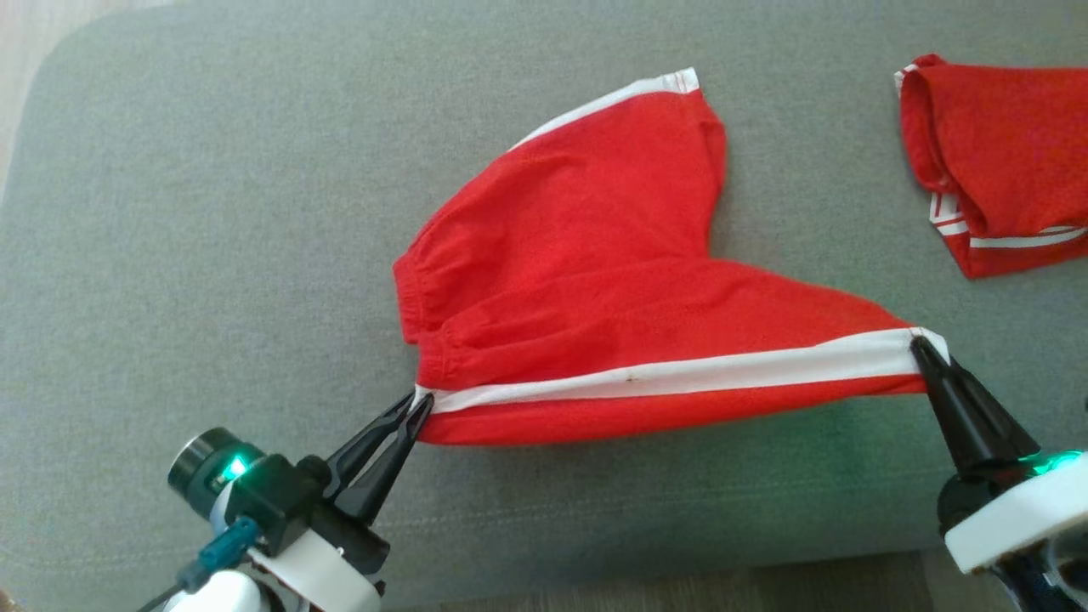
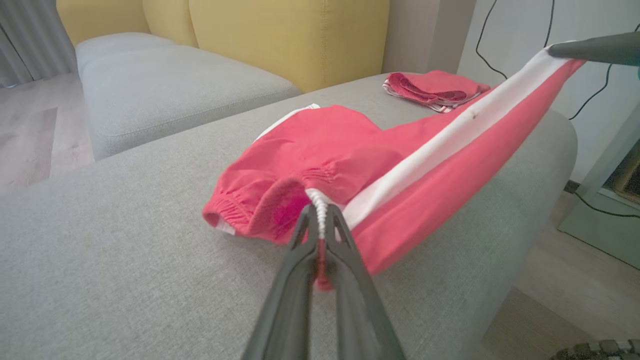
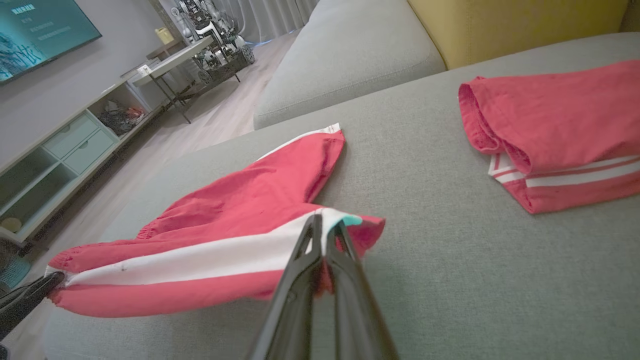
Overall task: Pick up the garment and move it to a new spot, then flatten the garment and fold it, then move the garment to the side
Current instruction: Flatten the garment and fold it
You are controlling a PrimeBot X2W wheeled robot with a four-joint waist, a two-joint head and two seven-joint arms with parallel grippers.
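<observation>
Red shorts [image 1: 586, 255], long axis crosswise, left hand [image 1: 422, 403] to right hand [image 1: 917, 343]

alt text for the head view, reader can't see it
A pair of red shorts with a white side stripe is stretched over a grey sofa cushion, the left end effector shut on the waistband end of the stripe and the right end effector shut on the leg-hem end. A second, folded red garment lies at the upper right.

Bare grey cushion [image 1: 170, 212] lies open from seven to eleven o'clock of the stretched red shorts [image 1: 578, 280]. At two o'clock a folded red garment [image 1: 1003, 161] blocks the way, with a clear strip of cushion between them.
</observation>
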